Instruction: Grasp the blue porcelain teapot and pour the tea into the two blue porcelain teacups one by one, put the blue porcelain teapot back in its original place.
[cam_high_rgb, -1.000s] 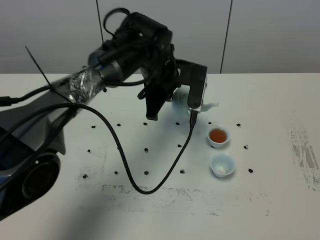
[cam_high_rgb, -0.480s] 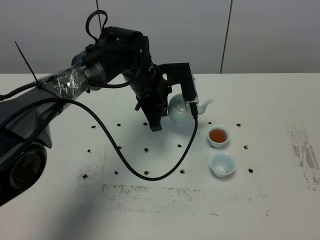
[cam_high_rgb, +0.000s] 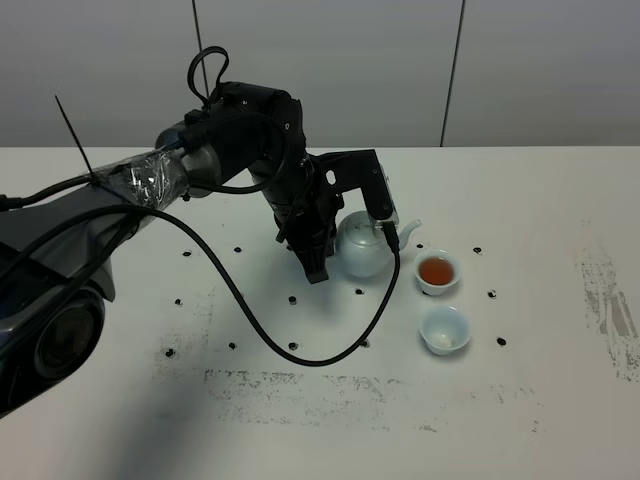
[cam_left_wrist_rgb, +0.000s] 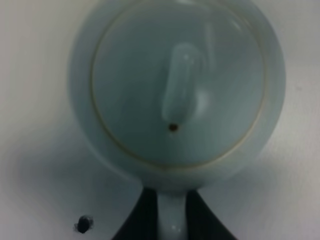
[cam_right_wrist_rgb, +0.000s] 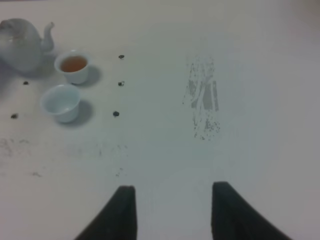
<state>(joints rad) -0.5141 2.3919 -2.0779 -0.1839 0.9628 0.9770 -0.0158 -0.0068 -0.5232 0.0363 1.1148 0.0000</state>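
Blue porcelain teapot upright, handle between left fingers, arm angled down

The left arm slants across the left half of the table. Its black cable loops over the surface in front of the blue porcelain teapot, barring that side. The tea-filled teacup and the empty teacup crowd the pot's right. Beyond them the table lies open around a scuffed patch. The right gripper, fingers apart, has bare surface ahead.
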